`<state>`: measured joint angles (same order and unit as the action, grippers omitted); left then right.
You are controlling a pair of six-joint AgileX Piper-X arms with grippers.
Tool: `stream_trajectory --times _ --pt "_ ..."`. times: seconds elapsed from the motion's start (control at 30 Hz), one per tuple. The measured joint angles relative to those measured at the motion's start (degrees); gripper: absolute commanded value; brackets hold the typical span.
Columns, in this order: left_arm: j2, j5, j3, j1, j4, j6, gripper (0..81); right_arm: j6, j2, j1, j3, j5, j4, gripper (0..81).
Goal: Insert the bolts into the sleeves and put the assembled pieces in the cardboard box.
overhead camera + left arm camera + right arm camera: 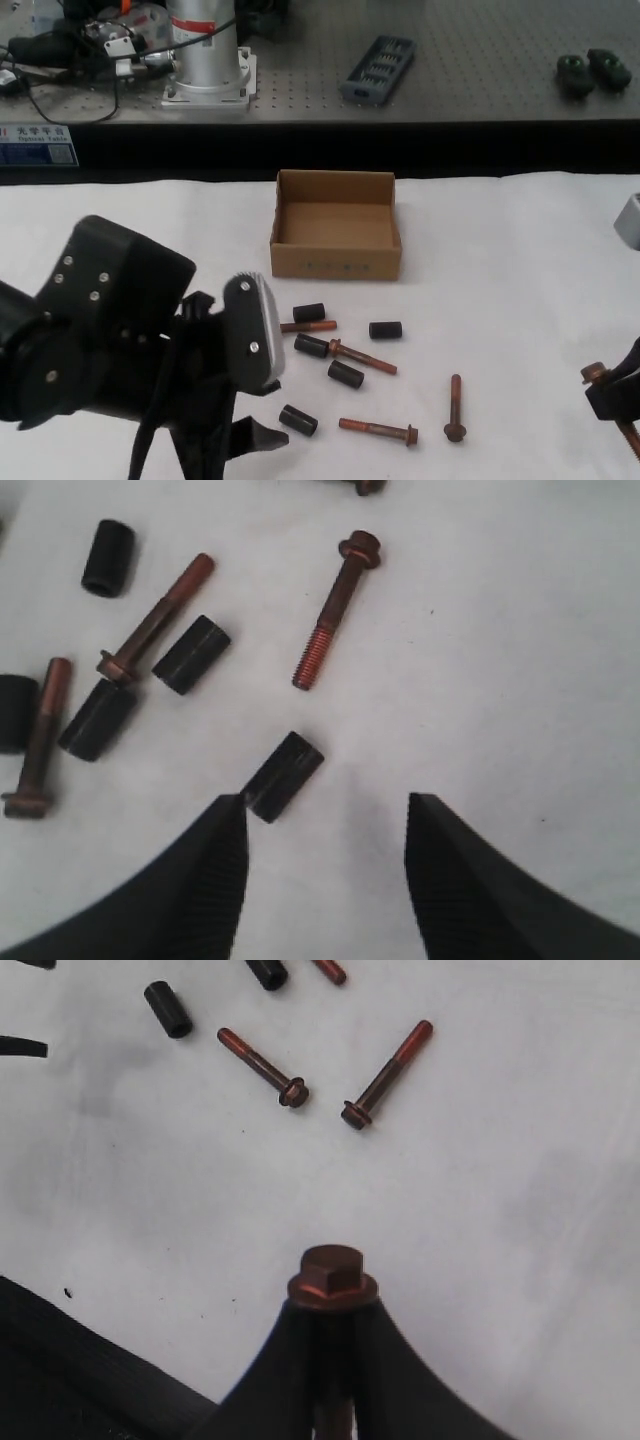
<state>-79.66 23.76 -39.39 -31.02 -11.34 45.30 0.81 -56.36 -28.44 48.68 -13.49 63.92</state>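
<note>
Right gripper (332, 1312) is clamped on a bolt (332, 1278), whose head protrudes past the fingertips. Left gripper (325, 825) stands open over the white sheet (520, 680), with a loose sleeve (283, 776) lying just beside one fingertip (228, 830). Further bolts (335, 610) and sleeves (190, 655) lie scattered nearby, unassembled. The cardboard box (335, 262) sits beyond them, well apart from both grippers.

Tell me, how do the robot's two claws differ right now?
The left claw is open; the right claw is shut. The left claw is empty, while the right claw grips a copper-coloured bolt whose hexagonal head sticks out of its grip. The left claw hangs above a black sleeve; the right claw hangs above bare white bench cover. Both are black, two-fingered and pointing down.
</note>
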Motion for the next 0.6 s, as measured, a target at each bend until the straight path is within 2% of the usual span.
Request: stream_trajectory --times 0.17,0.6 --pt "-5.79 1.8 -1.83 -0.07 3.85 12.85 36.3 0.05 -0.03 0.0 0.0 -0.39 -0.28 2.6" --pt "-14.57 2.36 -8.19 -0.07 -0.96 19.23 36.3 0.05 0.12 0.0 0.0 -1.31 -0.64 2.6"
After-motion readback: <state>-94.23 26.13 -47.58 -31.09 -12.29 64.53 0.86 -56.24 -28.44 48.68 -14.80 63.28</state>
